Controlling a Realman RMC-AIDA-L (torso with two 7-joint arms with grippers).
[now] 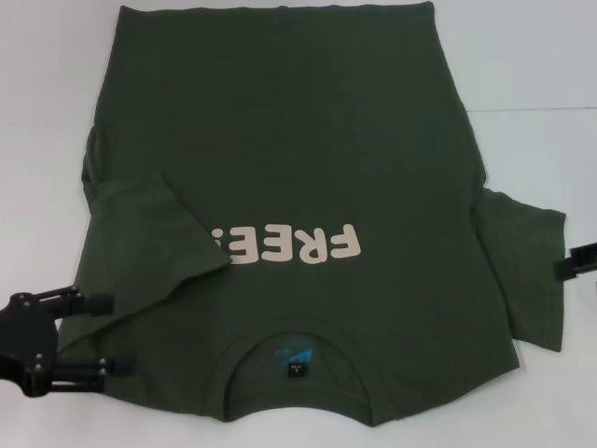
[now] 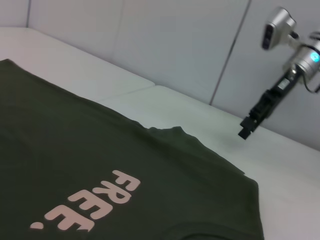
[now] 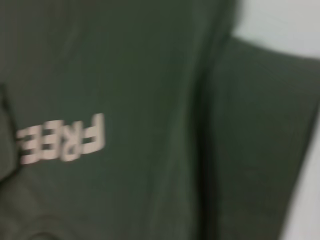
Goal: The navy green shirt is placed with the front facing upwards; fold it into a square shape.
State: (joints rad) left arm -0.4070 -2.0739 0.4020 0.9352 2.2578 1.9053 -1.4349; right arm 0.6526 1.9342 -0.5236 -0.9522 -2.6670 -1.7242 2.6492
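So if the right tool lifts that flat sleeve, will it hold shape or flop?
Probably flop: the shirt lies limp, and its other sleeve already lies folded over the chest. Likely light and draggy, so the body may wrinkle rather than slide.

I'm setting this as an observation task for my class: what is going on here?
A two-armed robot is folding a navy green shirt that lies front up on a white table. The shirt's left sleeve is already folded in over the chest, covering the end of the lettering. The left gripper sits open at that shoulder edge. The right sleeve is still spread out, with the right gripper beside it.
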